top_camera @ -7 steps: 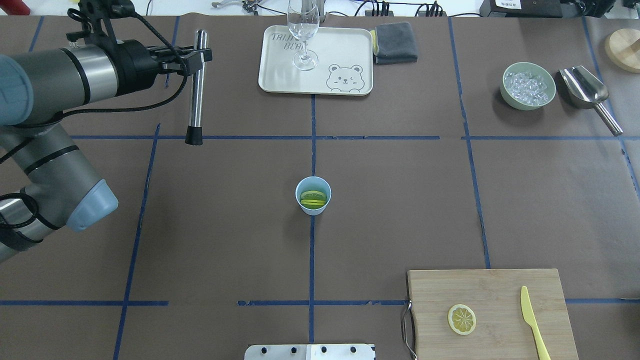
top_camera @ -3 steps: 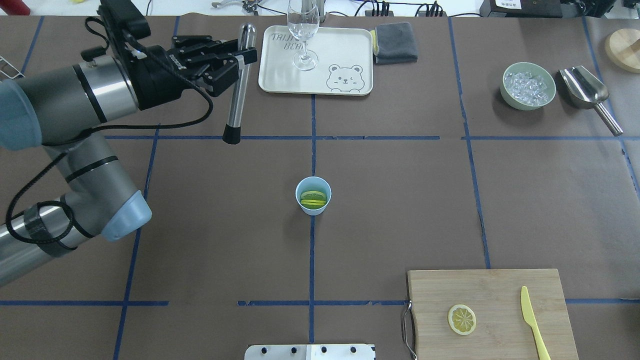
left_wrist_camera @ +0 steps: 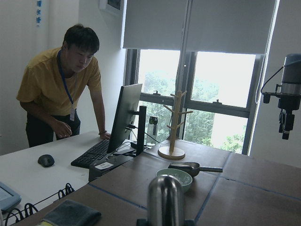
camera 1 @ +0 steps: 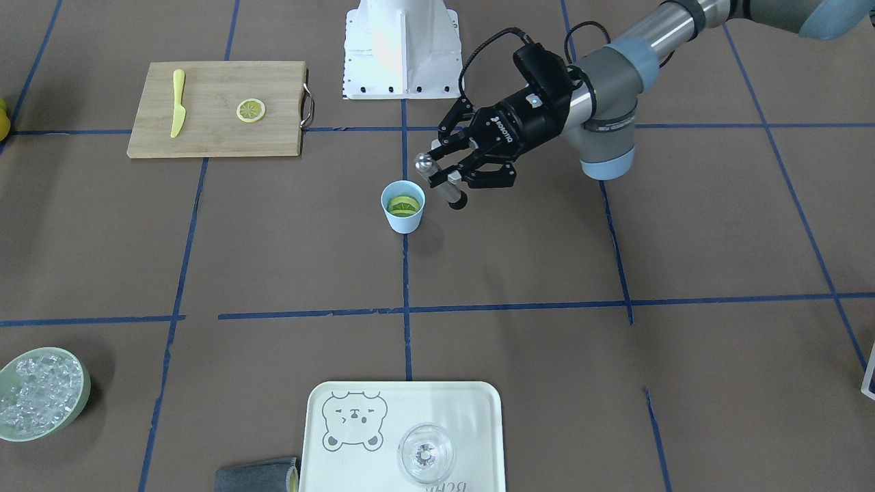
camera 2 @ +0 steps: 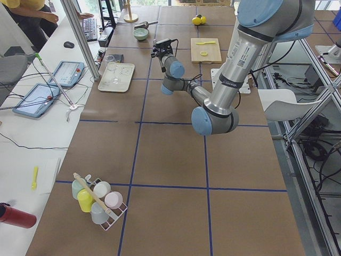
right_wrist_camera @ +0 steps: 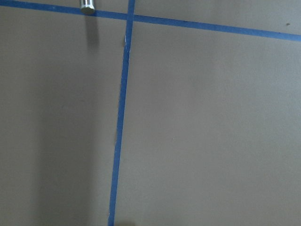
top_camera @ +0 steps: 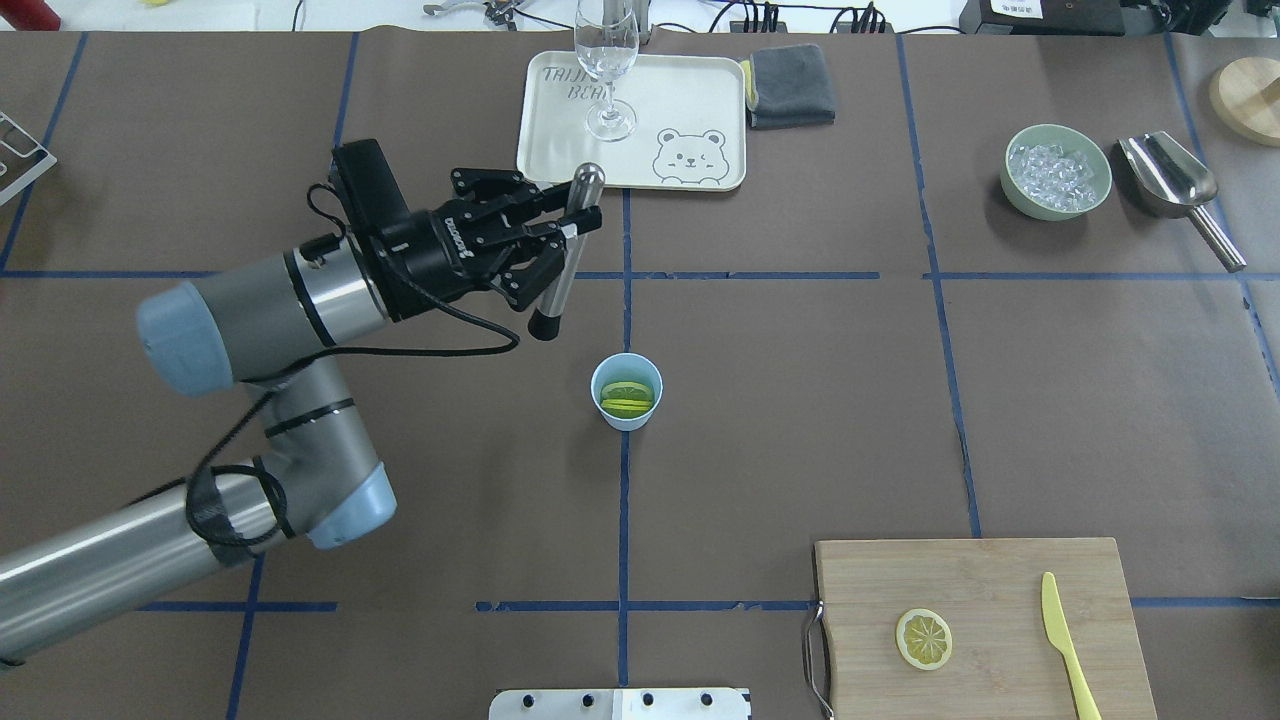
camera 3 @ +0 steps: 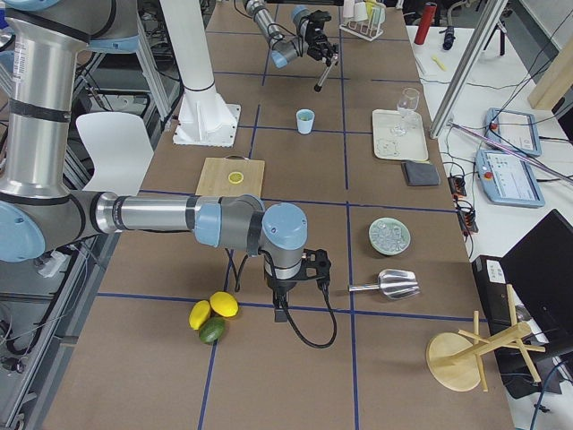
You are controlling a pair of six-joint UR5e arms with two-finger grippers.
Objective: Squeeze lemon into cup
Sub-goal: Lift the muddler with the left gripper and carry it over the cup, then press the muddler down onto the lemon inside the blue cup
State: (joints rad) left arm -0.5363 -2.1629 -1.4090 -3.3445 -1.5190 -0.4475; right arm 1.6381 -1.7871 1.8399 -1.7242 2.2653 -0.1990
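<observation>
**Left arm.** The left gripper [top_camera: 568, 229] is clenched on a silver metal rod with a black tip [top_camera: 553, 290]. It grips the rod in its upper half. The rod hangs tilted, with the rounded metal end above the fingers and the black tip below them, clear of the table.

**Task items.** The small light blue plastic cup [top_camera: 628, 422] stands upright on the table. It is below the left gripper, offset toward the robot base and toward the robot's right. The rod's black tip is near the cup's rim but not touching it. The lemon [top_camera: 628, 406], cut into green slices, lies inside the cup.

A yellow slice [top_camera: 923, 638] lies on the wooden cutting board [top_camera: 1000, 575], well apart from the left gripper.

**Right arm.** The right gripper [camera 3: 283, 305] appears in the right side view and the left wrist view. Whether it is released or clenched cannot be told.
</observation>
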